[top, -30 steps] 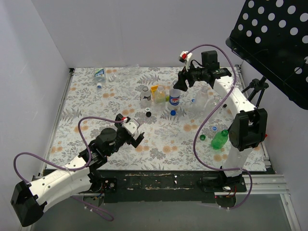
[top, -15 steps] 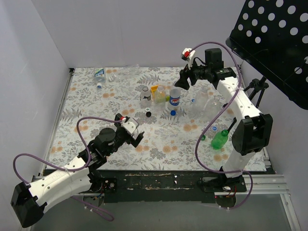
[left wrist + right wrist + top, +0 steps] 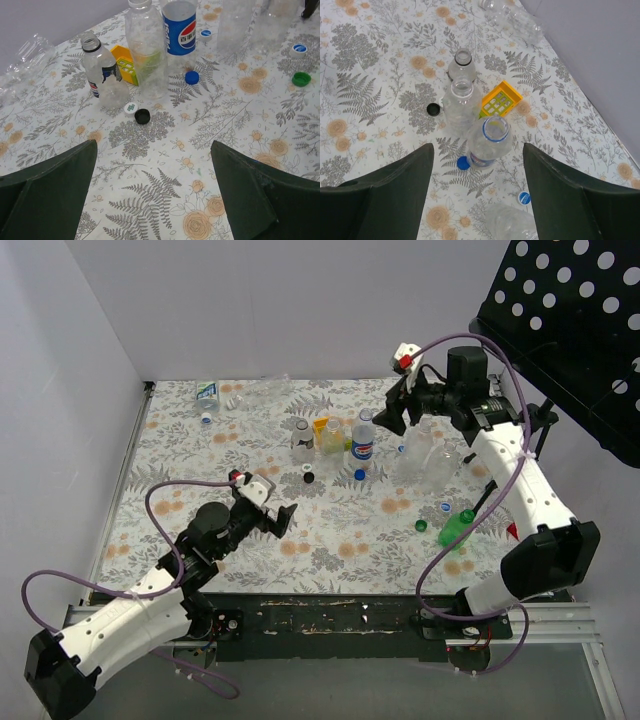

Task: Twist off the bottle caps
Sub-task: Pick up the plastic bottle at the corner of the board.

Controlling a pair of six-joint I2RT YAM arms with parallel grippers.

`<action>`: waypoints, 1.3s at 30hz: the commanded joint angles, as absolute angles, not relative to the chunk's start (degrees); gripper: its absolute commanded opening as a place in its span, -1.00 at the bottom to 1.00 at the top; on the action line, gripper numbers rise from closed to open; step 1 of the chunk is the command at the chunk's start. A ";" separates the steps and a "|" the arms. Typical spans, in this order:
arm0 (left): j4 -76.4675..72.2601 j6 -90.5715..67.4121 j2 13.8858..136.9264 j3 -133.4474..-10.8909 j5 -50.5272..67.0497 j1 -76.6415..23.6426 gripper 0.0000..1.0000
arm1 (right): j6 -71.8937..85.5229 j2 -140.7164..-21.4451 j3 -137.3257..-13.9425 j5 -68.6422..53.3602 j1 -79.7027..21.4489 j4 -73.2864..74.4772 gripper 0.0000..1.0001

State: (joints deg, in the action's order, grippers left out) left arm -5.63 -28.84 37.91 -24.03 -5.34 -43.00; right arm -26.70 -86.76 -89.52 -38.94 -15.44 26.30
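Three open bottles stand mid-table: a blue-labelled one [image 3: 363,441] [image 3: 490,142], a tall clear one [image 3: 146,50] [image 3: 461,102] and a short one [image 3: 302,440] [image 3: 102,75]. None of the three has a cap on. Loose bottle caps lie around them: blue [image 3: 359,474] [image 3: 192,77] [image 3: 463,163], black [image 3: 309,477] [image 3: 142,116], green [image 3: 421,525] [image 3: 301,79]. My right gripper [image 3: 392,420] [image 3: 478,147] hangs open above the blue-labelled bottle, holding nothing. Nearer the front, my left gripper [image 3: 285,515] [image 3: 153,147] stands wide open over bare cloth.
Two more clear bottles [image 3: 430,455] stand to the right, and a green bottle [image 3: 455,529] stands near the right edge. A yellow gridded piece [image 3: 501,99] lies behind the tall bottle. Crushed bottles [image 3: 208,392] lie at the back left. A black perforated stand [image 3: 570,320] overhangs the right side.
My right gripper has drawn back to the right from the blue-labelled bottle's neck, and its jaws have spread. My left arm has shifted slightly left.
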 commanded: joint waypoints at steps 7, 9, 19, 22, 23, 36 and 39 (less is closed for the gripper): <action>-4.67 -50.26 40.24 -35.93 -0.55 -32.98 0.96 | -28.66 -68.84 -76.04 -44.73 -10.29 21.20 0.69; -2.39 -52.81 42.53 -39.53 4.20 -29.46 0.96 | -27.43 -65.15 -72.26 -45.35 -8.71 18.82 0.74; 7.73 -65.91 54.22 -54.75 26.62 -11.61 0.96 | -23.22 -52.92 -62.59 -46.05 -4.31 17.67 0.85; 8.96 -67.85 55.11 -55.90 27.25 -10.37 0.96 | -21.10 -50.11 -59.86 -47.98 -2.64 17.75 0.92; 9.40 -68.11 55.02 -55.99 27.16 -10.28 0.96 | -20.48 -49.31 -59.24 -48.95 -2.20 18.01 0.92; 11.25 -66.27 59.85 -56.07 25.67 -8.97 0.96 | -19.78 -40.70 -52.91 -57.12 4.74 21.97 0.93; 9.85 -65.39 63.35 -56.51 25.66 -6.25 0.96 | -19.69 -40.43 -52.39 -58.36 5.71 22.59 0.92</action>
State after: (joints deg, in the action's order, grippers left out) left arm 10.44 -67.13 60.38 -54.28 26.15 -9.04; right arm -19.62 -40.99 -53.19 -54.57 4.47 21.74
